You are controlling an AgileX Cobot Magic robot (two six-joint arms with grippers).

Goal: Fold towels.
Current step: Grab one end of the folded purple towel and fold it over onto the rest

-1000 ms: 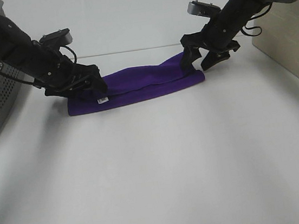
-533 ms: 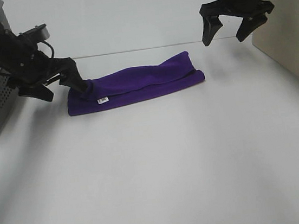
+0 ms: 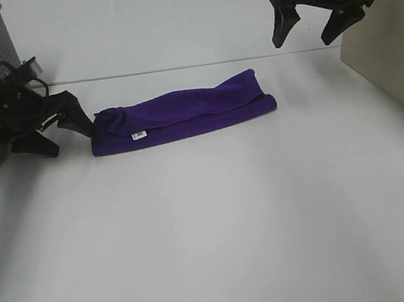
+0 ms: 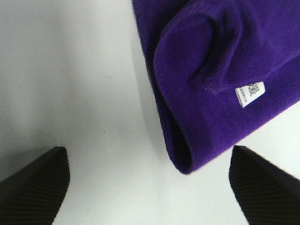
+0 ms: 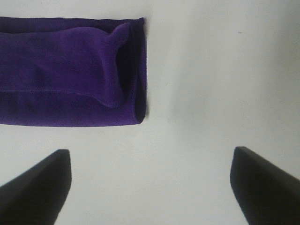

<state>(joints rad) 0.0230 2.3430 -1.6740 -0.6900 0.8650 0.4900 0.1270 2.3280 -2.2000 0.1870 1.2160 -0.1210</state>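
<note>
White tabletop (image 3: 212, 231) bears the towel (image 3: 182, 113); left tool (image 3: 72, 141) gapes beside it, right tool (image 3: 302, 41) gapes aloft.

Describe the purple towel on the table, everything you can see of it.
The towel is deep purple, soft and fuzzy like microfibre, with stitched hems. It lies flat on the white table, folded lengthwise into a long narrow band, its layers slightly misaligned and rumpled. A small white printed tag shows near its left end. Neither gripper holds it: the open left gripper sits just off that end, the open right gripper hangs clear of the other.
</note>
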